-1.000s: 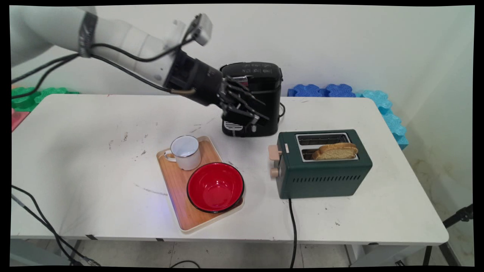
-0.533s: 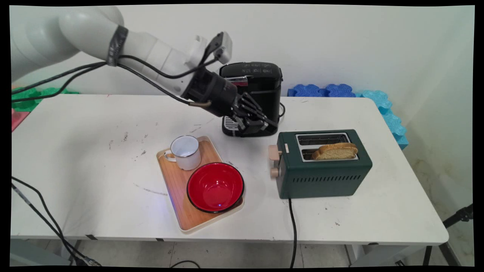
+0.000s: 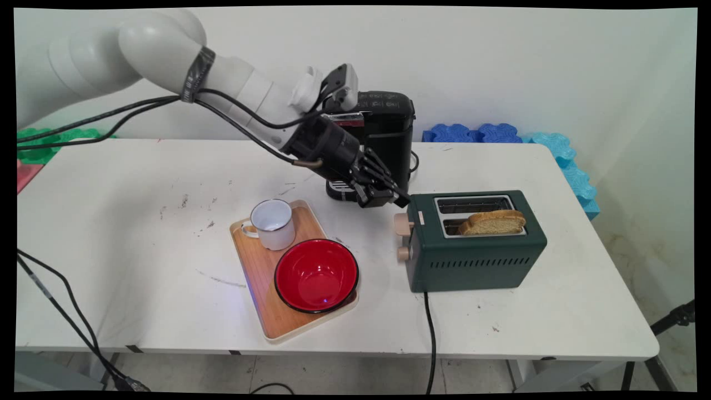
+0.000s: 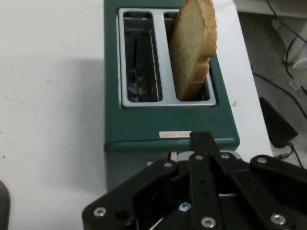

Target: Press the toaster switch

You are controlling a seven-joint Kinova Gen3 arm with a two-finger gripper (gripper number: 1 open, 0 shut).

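**Pincer at the toaster's left end**

Nearest, at bottom centre: black cord (image 3: 430,333) running off the desk (image 3: 139,250) edge from the toaster (image 3: 475,253). Left of centre: wooden tray (image 3: 253,261) carrying a red bowl (image 3: 316,275) and, behind it, a white mug (image 3: 272,224).

Right of centre: green toaster, two slots on top, a bread slice (image 3: 493,222) standing in the nearer slot, far slot empty. Two beige levers (image 3: 402,225) on its left end.

Just above that end, at mid-frame: pincer (image 3: 401,199), fingers together, gripping nothing, tip just beside the toaster's top left corner and above the upper lever. Cannot tell whether touching. In the hand view: pincer (image 4: 202,141) tip over the toaster (image 4: 168,129) end, slice (image 4: 194,48) upright in the right-hand slot.

Very little room here, by the look of it: slow, small moves advisable, to avoid shoving the toaster sideways or knocking a lever.

Behind the arm: black coffee machine (image 3: 389,128). Farthest, upper right against the wall: blue foam mats (image 3: 500,133).
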